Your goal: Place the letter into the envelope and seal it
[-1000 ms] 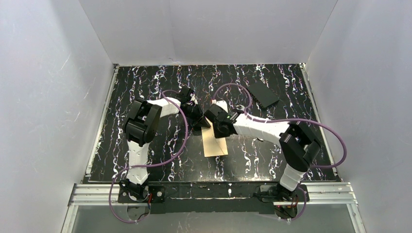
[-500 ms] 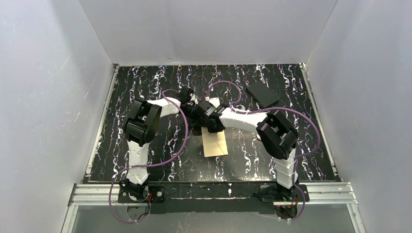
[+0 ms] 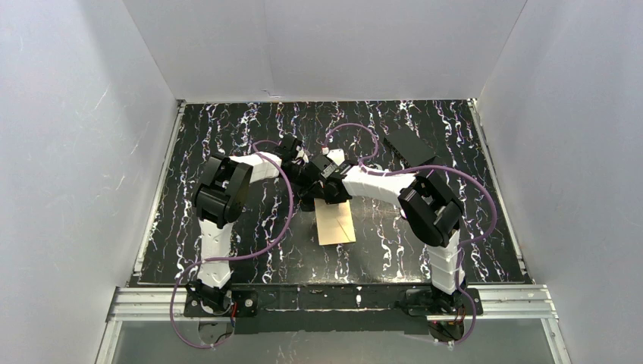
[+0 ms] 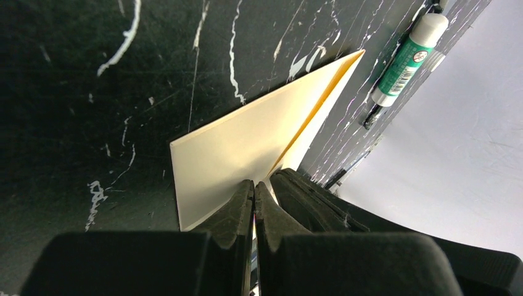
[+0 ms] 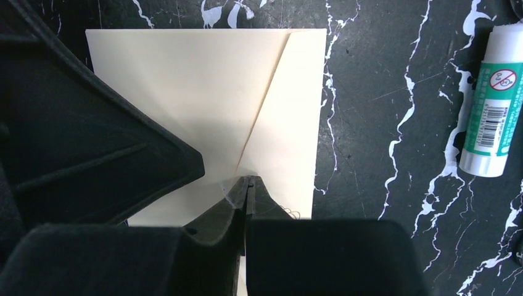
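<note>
Lengthwise the envelope (image 3: pixel 336 226) runs near to far, apparently lying flat.

The glue stick (image 5: pixel 491 102), at 3 o'clock in the right wrist view, carries a green label with a barcode (image 5: pixel 494 127) and a red circular sign (image 5: pixel 504 78). No lettering or digits are legible.

Hiding the far end of the envelope (image 3: pixel 336 224) under both wrists from above. Leaving its near edge clear of the left pincer (image 4: pixel 253 192) and right pincer (image 5: pixel 247 185). Clipping the glue stick (image 5: pixel 490 98) at the right edge.
</note>
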`<move>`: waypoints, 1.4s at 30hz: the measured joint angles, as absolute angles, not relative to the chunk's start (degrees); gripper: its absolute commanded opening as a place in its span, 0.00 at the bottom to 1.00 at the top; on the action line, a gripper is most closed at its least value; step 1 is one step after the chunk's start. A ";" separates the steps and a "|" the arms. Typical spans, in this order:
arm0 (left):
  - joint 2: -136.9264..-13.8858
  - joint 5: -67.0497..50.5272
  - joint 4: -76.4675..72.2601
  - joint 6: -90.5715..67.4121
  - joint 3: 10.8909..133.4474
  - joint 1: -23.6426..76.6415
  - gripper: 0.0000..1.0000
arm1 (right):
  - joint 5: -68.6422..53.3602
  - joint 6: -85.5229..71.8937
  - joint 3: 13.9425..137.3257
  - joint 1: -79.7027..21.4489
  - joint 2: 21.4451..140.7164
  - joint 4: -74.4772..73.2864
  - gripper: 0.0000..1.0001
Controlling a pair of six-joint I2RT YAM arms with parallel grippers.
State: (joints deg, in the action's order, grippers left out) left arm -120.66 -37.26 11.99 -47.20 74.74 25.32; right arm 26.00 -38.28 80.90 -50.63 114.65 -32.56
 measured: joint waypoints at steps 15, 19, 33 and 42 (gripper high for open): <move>-120.55 -40.86 1.56 -59.59 68.90 24.60 0.00 | 23.99 -34.83 73.03 -54.74 110.30 -23.94 0.10; -120.31 -40.38 -0.49 -61.25 68.12 24.62 0.00 | 23.57 -34.44 71.81 -54.81 109.58 -22.31 0.10; -112.44 -35.88 16.71 -44.99 70.08 16.73 0.32 | 22.83 -39.75 71.68 -54.96 109.45 -22.35 0.11; -100.01 -41.21 16.08 -39.31 58.08 17.17 0.16 | 21.65 -43.18 76.77 -55.07 112.42 -27.40 0.10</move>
